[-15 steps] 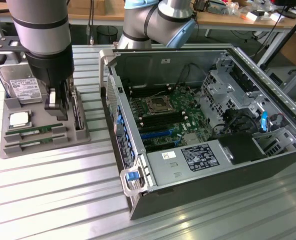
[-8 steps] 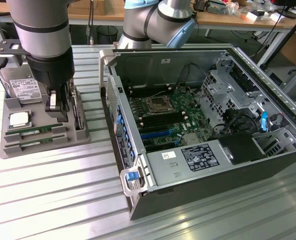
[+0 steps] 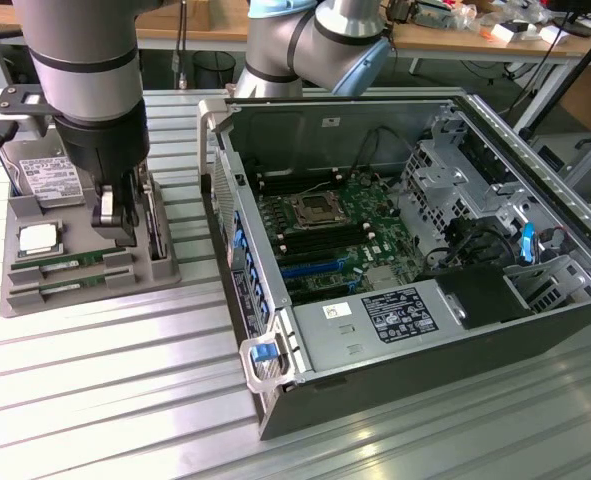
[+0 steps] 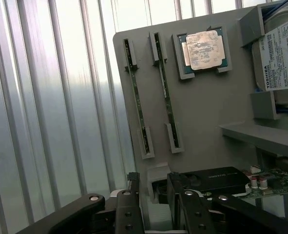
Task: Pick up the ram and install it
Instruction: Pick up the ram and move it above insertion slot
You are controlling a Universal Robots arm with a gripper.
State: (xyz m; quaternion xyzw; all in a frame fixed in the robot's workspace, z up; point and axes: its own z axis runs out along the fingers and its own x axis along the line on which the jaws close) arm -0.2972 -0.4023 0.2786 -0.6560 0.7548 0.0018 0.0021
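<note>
Ram (image 4: 136, 97): 2 sticks on edge in tray (image 4: 202, 112) slots, beside CPU (image 4: 202, 48); hand (image 4: 153, 187) above tray, fingers apart, empty.

Bright, even light fills the scene, and shadows are soft. In the wrist view the ribbed metal table (image 4: 61, 107) glares almost white in long stripes. The processor's metal lid (image 4: 204, 48) shines, and the gripper (image 4: 156, 192) is a dark, underlit shape against them. In the exterior view the table's ridges gleam palely along the near edge. The inside of the open computer case (image 3: 375, 125) lies in dimmer shade, and a faint shadow sits on the grey tray (image 3: 85, 285) beneath the arm (image 3: 85, 80).
</note>
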